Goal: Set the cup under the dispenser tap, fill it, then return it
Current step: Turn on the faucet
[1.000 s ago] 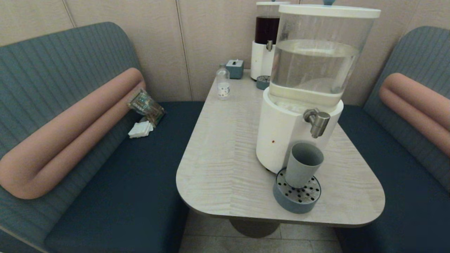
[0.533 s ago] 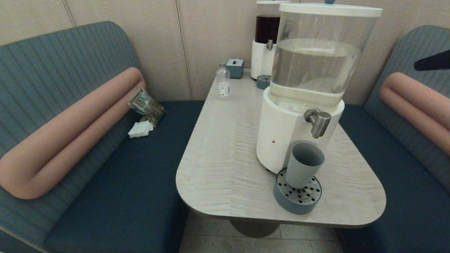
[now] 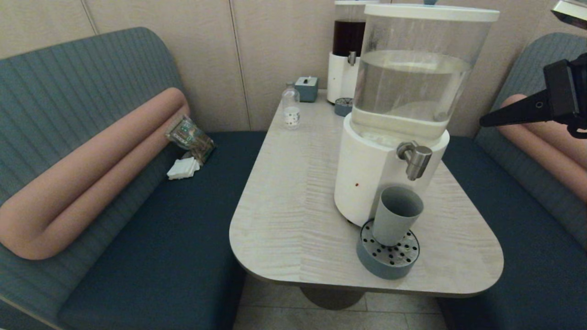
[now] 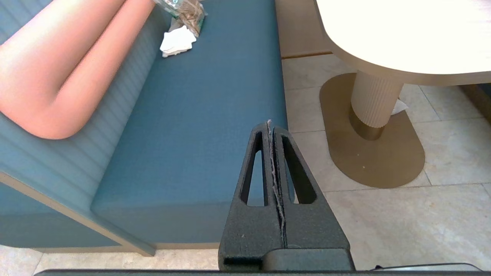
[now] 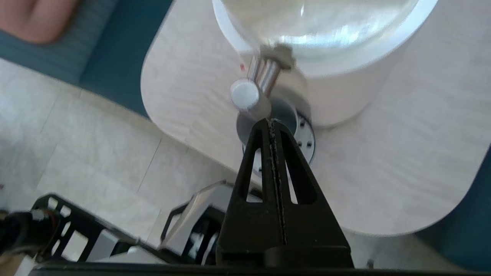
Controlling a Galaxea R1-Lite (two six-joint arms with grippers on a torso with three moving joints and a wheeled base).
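The grey-green cup (image 3: 395, 214) stands upright on a round perforated drip tray (image 3: 388, 256) directly beneath the brushed-steel dispenser tap (image 3: 415, 159) of the large white-based dispenser (image 3: 406, 110). My right gripper (image 3: 485, 122) is shut and empty, high at the right, level with the dispenser's tank and apart from it. In the right wrist view the right gripper (image 5: 272, 121) looks down on the tap (image 5: 253, 90), the cup (image 5: 284, 114) partly hidden behind its fingers. My left gripper (image 4: 269, 124) is shut and empty, parked low over the bench seat and floor.
A dark-liquid dispenser (image 3: 347, 50) with its own small tray stands at the table's far end, beside a small clear bottle (image 3: 290, 110) and a blue box (image 3: 306, 89). Benches flank the table (image 3: 293, 201); a snack bag and napkins (image 3: 189, 151) lie on the left seat.
My right gripper has come into the head view from the right edge, moving left toward the dispenser. The cup and tap have not moved.
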